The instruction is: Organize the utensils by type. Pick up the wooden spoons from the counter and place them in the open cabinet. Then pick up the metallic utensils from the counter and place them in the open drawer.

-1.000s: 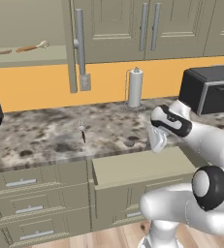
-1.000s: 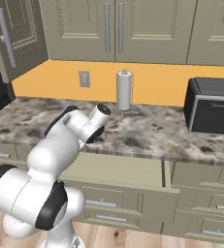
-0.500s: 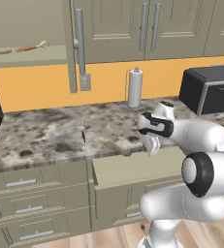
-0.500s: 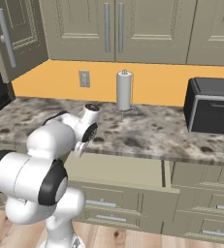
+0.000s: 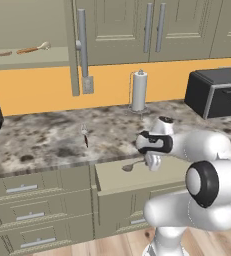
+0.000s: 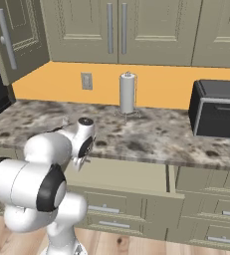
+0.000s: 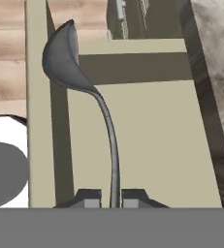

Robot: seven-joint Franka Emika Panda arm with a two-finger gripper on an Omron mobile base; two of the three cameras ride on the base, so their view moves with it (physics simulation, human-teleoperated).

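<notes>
1. I was in the second half of the job: both wooden spoons (image 5: 18, 51) already lay on the shelf of the open cabinet (image 5: 32, 59), high up and far off to the left of my fingers.
2. My fingers (image 7: 111, 198) were clenched on the tail end of the metal spoon (image 7: 67, 60), its thin handle rising from between them and its grey bowl pointing away from me.
3. Directly under my fingers was the open drawer (image 7: 152, 131), its plain beige floor bare, its front wall just beyond the spoon's bowl.
4. In the left base view the same spoon (image 5: 133, 165) hung out from my fingers over the drawer, clear of the mottled surface (image 5: 52, 140) behind it.
5. The fork (image 5: 85, 136) lay on that surface, well apart from my fingers, to the left and further back.
6. As I judged it, the next move called for lowering a little and letting go so the spoon dropped inside the drawer, then reaching back for the fork.
</notes>
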